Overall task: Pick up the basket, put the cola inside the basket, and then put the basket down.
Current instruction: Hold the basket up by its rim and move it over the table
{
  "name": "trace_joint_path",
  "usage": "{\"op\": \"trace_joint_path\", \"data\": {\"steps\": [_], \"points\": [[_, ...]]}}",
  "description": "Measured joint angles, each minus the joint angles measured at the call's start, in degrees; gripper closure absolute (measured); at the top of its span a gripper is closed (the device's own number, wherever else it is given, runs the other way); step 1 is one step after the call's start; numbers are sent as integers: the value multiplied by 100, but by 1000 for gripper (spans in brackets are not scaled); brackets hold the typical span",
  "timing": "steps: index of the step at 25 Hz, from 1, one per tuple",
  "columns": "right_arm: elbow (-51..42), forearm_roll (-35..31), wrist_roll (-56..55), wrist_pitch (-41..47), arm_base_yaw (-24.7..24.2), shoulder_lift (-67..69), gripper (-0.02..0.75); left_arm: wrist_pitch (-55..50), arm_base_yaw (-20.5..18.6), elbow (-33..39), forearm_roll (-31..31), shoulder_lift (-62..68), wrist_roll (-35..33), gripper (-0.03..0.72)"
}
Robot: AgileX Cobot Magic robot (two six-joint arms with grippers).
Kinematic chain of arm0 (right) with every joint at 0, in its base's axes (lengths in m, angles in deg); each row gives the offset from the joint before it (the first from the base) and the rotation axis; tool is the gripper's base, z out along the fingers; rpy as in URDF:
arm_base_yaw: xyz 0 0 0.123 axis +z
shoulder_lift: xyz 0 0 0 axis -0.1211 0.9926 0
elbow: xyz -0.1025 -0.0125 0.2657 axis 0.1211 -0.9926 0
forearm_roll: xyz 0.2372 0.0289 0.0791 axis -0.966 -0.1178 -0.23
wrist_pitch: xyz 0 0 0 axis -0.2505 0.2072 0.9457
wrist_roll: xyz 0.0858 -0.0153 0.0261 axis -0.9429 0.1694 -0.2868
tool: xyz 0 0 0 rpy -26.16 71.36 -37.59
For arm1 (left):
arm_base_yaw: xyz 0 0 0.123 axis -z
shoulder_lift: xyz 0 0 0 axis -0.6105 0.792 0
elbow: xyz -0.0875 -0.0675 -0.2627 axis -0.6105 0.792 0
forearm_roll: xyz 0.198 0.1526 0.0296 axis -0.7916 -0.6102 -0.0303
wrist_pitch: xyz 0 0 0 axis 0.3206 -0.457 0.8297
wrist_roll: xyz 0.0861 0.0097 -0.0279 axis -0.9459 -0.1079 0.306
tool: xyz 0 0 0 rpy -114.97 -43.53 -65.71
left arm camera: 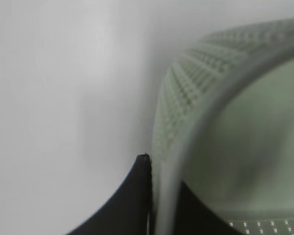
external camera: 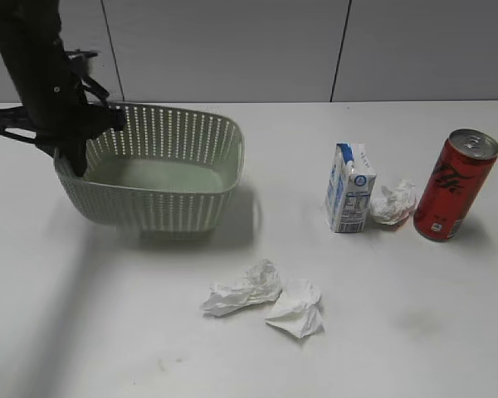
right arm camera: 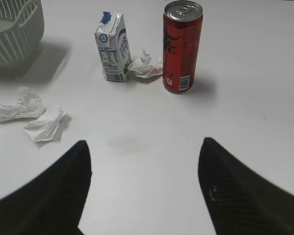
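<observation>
The pale sage-green basket (external camera: 166, 178) is at the left of the table, and its shadow suggests it is lifted a little. My left gripper (external camera: 76, 157) is shut on the basket's left end wall, one finger outside and one inside; the left wrist view shows the wall (left arm camera: 186, 98) pinched between the jaws (left arm camera: 164, 176). The red cola can (external camera: 455, 186) stands upright at the far right. It also shows in the right wrist view (right arm camera: 182, 46). My right gripper (right arm camera: 144, 149) is open and empty above bare table, in front of the can and apart from it.
A white-and-blue small carton (external camera: 349, 188) stands left of the cola with a crumpled tissue (external camera: 393, 202) between them. Two crumpled tissues (external camera: 266, 297) lie on the table in front of the basket. A grey panelled wall runs along the back.
</observation>
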Motion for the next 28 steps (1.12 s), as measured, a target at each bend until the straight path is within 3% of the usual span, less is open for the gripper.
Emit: {"op": "trace_joint_path", "data": {"steps": [6, 10, 13, 17, 21, 28], "points": [[0, 5, 0, 0, 0, 0, 206, 762, 5, 1755, 976, -1311, 12, 688], [0, 5, 0, 0, 0, 0, 206, 1326, 129, 2881, 1070, -2112, 12, 688], [0, 5, 0, 0, 0, 0, 206, 1838, 428, 3473, 1023, -2671, 12, 688], [0, 5, 0, 0, 0, 0, 206, 2116, 1145, 3836, 994, -2906, 123, 688], [0, 5, 0, 0, 0, 0, 206, 2465, 1854, 3995, 898, -2854, 674, 688], [0, 16, -55, -23, 0, 7, 206, 2764, 2028, 3998, 446, -2403, 1305, 688]]}}
